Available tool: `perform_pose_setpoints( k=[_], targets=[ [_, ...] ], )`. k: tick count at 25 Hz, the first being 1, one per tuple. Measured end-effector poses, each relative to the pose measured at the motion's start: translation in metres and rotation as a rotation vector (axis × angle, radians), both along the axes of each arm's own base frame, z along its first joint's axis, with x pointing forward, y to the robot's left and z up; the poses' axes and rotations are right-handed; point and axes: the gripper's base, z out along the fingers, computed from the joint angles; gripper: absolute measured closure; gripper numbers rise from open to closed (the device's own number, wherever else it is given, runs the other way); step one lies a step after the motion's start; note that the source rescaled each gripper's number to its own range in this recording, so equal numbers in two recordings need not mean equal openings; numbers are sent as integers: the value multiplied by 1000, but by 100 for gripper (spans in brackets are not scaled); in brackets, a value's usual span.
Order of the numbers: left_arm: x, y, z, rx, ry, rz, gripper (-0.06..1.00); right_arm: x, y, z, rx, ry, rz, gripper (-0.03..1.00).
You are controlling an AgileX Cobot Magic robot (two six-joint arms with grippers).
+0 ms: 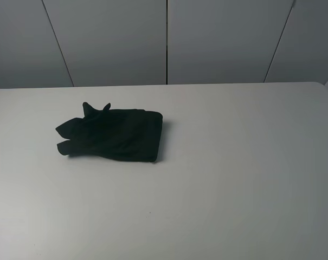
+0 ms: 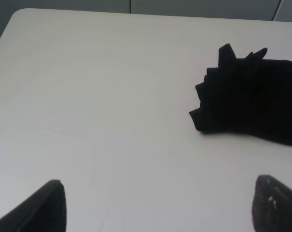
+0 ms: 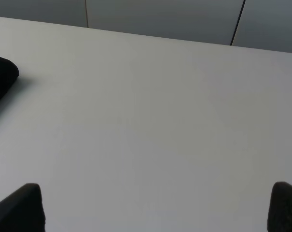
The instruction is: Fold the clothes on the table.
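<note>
Lying on the left half of the white surface [image 1: 234,179], the black T-shirt [image 1: 115,134] forms a compact, roughly rectangular bundle of stacked layers. Its right edge is a clean, straight fold; its left end is ragged, with several pointed cloth corners projecting outward and upward. This shape suggests that the folding is complete or nearly so, and that the loose corners at the left end are the only part that might need tidying.

No arm appears in the exterior high view. Both arms are evidently held clear of the garment, probably so that nothing disturbs the folded stack.

The left gripper [image 2: 160,208] shows in its wrist view as two dark fingers [image 2: 44,210] standing wide apart over bare surface, holding nothing. The ragged end of the T-shirt [image 2: 252,108] lies well ahead of them, not touching.

The right gripper [image 3: 155,210] likewise has its fingers [image 3: 20,210] spread wide apart and empty. Only a rounded black edge of the T-shirt [image 3: 2,79] enters that view, well apart from the fingers.

No print, brand, label or writing can be read. The visible cloth is plain black, so any chest print is presumably folded inside or facing down.
</note>
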Motion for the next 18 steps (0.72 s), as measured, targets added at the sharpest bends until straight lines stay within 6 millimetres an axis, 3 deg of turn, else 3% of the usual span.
perform_pose_setpoints(
  k=[18],
  targets=[
    [0, 0, 0, 18, 0, -9, -5, 0, 0, 0, 6, 1, -3, -3]
  ],
)
